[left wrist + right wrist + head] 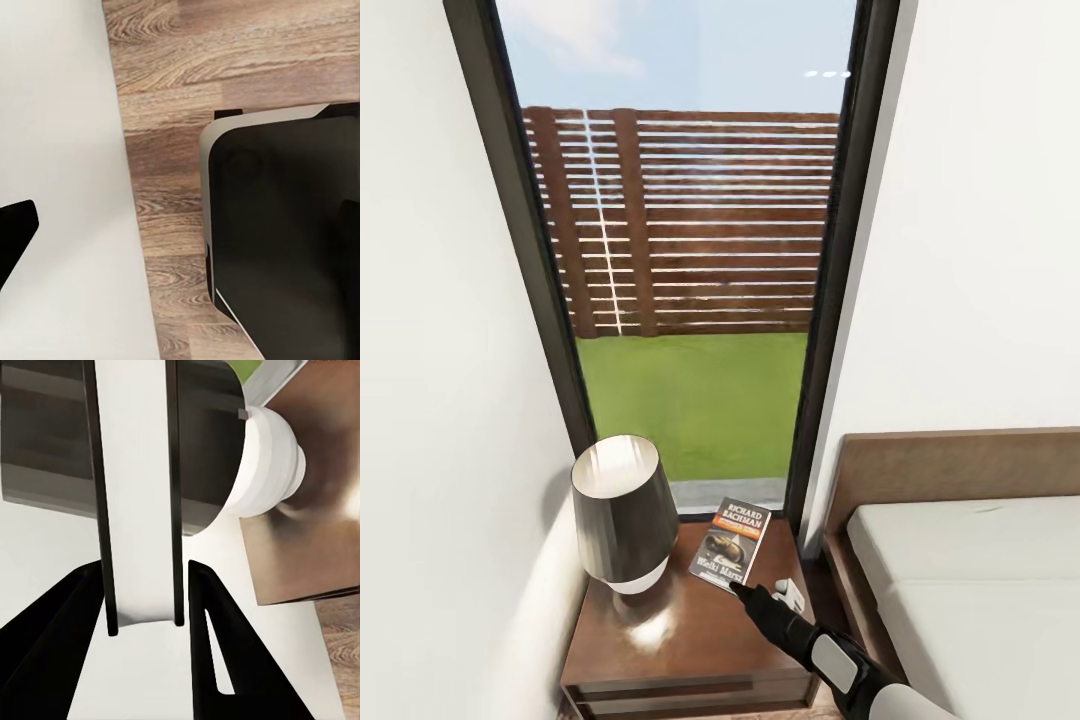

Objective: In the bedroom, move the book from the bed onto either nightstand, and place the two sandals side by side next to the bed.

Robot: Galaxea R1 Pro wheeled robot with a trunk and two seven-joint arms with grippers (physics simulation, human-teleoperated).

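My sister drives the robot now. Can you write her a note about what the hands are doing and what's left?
Right gripper: jaws shut on the book's near edge; the right wrist view shows the pages between the fingers.
Left gripper: one black finger shows over floor and wall; open or shut can't be told.
Book: on the nightstand, beside the lamp, next to the bed.
Done: book brought to the nightstand.
Left: let go of the book, then put the two sandals side by side by the bed.
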